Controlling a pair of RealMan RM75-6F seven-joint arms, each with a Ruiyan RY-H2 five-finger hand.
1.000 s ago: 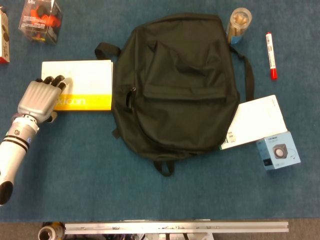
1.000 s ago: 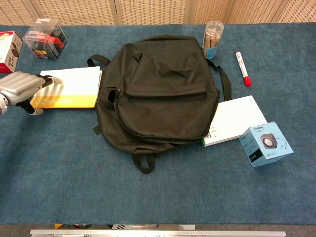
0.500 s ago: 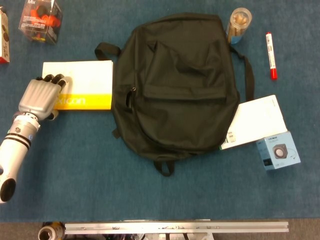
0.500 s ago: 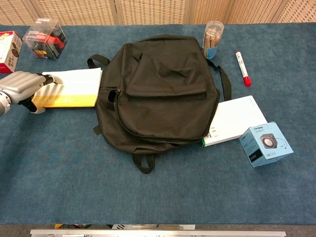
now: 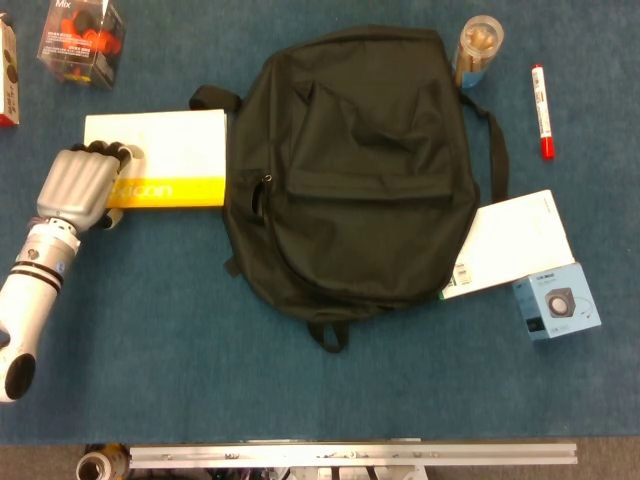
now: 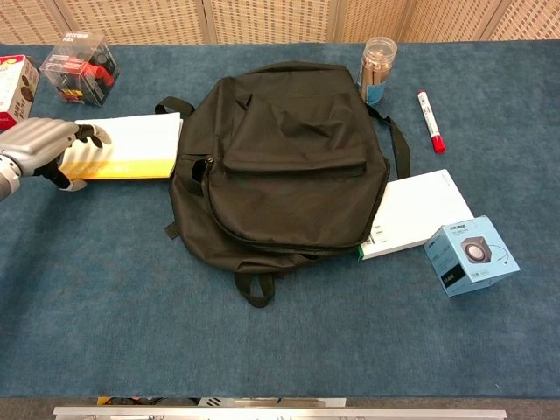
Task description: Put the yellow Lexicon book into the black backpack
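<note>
The yellow and white Lexicon book (image 5: 175, 160) (image 6: 131, 144) lies left of the black backpack (image 5: 355, 170) (image 6: 284, 166), its right edge against the bag. My left hand (image 5: 80, 185) (image 6: 39, 144) grips the book's left end, fingers curled over the top and thumb at the near edge. That end looks raised a little off the blue table. The backpack lies flat with its front pocket up; I see no open zip. My right hand is in neither view.
At the back left stand a clear box of red items (image 5: 80, 40) and a carton (image 5: 8, 70). A jar (image 5: 478, 45) and a red marker (image 5: 541, 97) lie at the back right. A white box (image 5: 515, 240) and a blue speaker box (image 5: 557, 302) sit right of the bag.
My left hand has closed on the book's left end and drawn it slightly away from me. The yellow band now looks narrower, as the book tilts up.
</note>
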